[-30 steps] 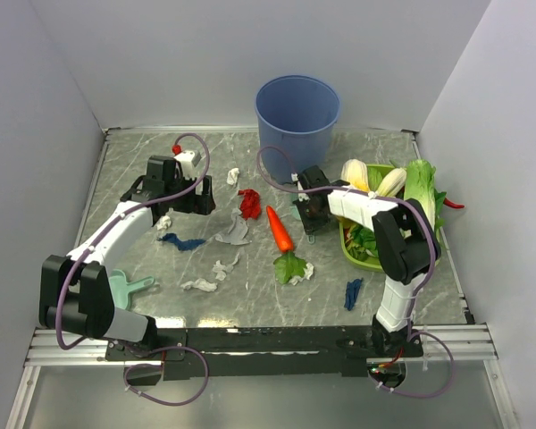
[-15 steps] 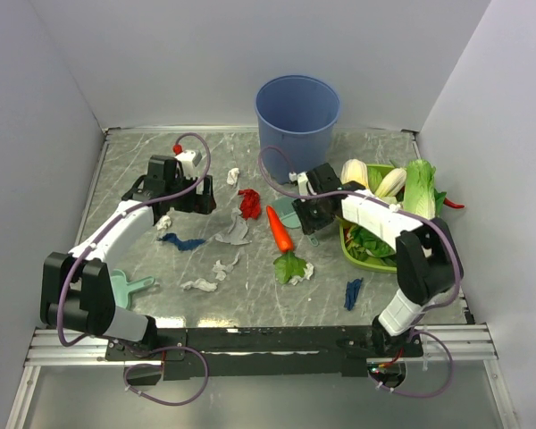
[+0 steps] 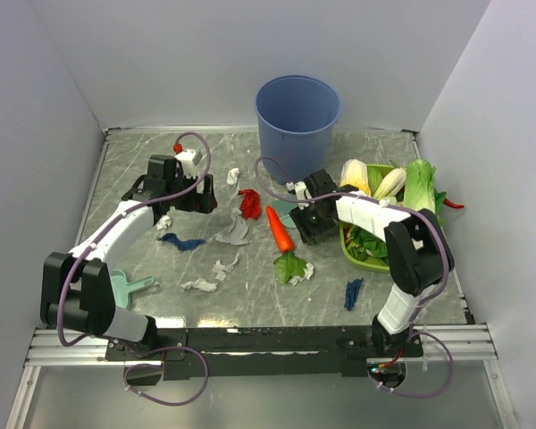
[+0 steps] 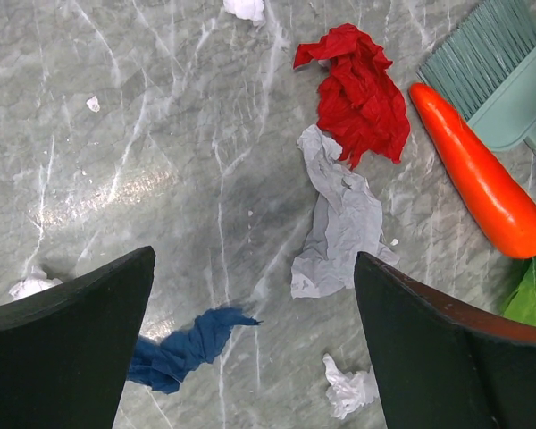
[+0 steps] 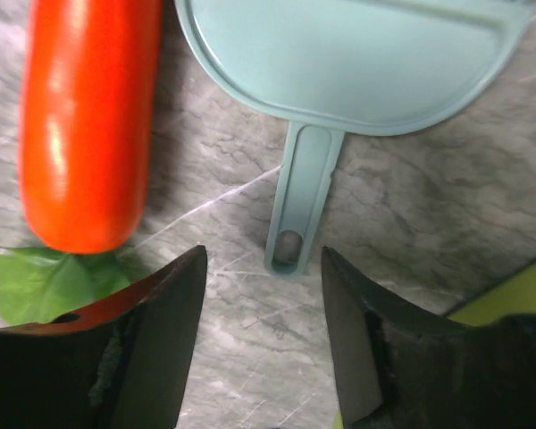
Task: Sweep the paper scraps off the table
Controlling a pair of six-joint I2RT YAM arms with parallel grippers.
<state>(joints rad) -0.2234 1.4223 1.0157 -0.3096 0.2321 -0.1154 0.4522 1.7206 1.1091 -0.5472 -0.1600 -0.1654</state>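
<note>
Paper scraps lie over the table (image 3: 429,299): a red one (image 3: 249,204) (image 4: 362,94), a grey one (image 3: 234,233) (image 4: 339,223), a dark blue one (image 3: 180,241) (image 4: 183,349), white bits (image 3: 220,267) (image 4: 348,389) and another blue one (image 3: 352,293). My left gripper (image 3: 195,198) (image 4: 255,259) hovers open above the grey and blue scraps, holding nothing. My right gripper (image 3: 302,222) (image 5: 263,257) is open low over the table. The end of the teal brush's handle (image 5: 295,241) lies just ahead of its fingertips, untouched. The brush (image 3: 289,213) (image 4: 496,67) rests beside the carrot (image 3: 280,231) (image 5: 89,116).
A blue bin (image 3: 297,116) stands at the back. A green tray (image 3: 357,256) of vegetables sits right of my right gripper. A teal dustpan (image 3: 125,288) lies at the near left by the left arm's base. White walls enclose the table.
My right gripper has opened and is now closing again near the brush handle. The brush still lies on the table. The left arm has not moved.
</note>
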